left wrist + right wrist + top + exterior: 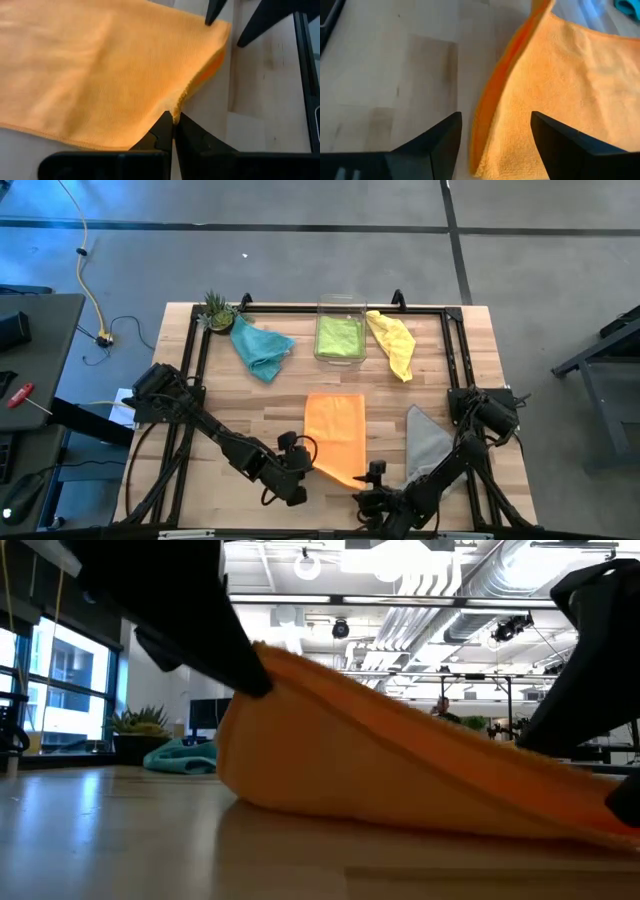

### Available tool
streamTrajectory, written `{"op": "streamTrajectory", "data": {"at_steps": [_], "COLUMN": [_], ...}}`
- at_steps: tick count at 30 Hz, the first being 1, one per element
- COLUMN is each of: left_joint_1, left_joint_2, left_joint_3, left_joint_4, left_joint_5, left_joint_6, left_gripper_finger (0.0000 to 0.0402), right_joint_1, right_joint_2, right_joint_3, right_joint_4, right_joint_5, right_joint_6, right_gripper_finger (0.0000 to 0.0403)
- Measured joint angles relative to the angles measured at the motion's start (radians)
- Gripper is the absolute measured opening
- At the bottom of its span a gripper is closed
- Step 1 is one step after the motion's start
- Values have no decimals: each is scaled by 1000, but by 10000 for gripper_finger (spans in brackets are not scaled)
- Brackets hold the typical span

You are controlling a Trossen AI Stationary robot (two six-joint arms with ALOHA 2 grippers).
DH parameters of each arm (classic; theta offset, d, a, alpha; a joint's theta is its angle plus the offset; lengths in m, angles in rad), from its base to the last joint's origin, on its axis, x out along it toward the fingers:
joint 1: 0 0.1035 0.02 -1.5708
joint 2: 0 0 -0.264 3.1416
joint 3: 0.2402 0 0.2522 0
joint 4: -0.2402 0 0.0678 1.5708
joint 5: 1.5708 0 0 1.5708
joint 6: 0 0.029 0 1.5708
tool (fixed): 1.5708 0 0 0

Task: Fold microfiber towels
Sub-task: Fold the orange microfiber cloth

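left wrist view shows the left end effector [173,122] clenched on the hem of the orange towel [100,65], its two dark tips pressed together with the stitched edge pinched between them. the cloth spreads away ahead of that end effector, and its far corner is doubled over so a brighter inner layer shows.

the right end effector [495,127] is released: its fingers [437,137] stand spread wide, with the folded edge of the orange towel between them and touching neither that can be seen. in the high view this end effector [374,476] sits just beside the near right corner of the orange towel [337,435], and the left end effector [300,463] sits at the near left corner, lifting it off the counter [250,405].

the grey towel [427,442] lies just right of the right end effector. well ahead of both, the teal towel [260,347] and yellow towel [392,340] lie either side of a clear bin [341,304] holding the green towel [340,335]. a small plant [217,309] stands beside the teal towel.
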Motion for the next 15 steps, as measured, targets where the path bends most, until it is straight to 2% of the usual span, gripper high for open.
{"op": "streamTrajectory", "data": {"at_steps": [9, 15], "left_joint_1": [12, 33], "left_joint_2": [-1, 0], "left_joint_3": [0, 0], "left_joint_4": [5, 3], "left_joint_5": [-10, -10], "left_joint_6": [7, 6], "left_gripper_finger": [0, 0], "right_joint_1": [0, 18], "right_joint_2": [16, 41], "right_joint_3": [-13, -11], "right_joint_4": [-25, -31], "right_joint_5": [-16, 35], "right_joint_6": [28, -3], "right_gripper_finger": [232, 231]}}
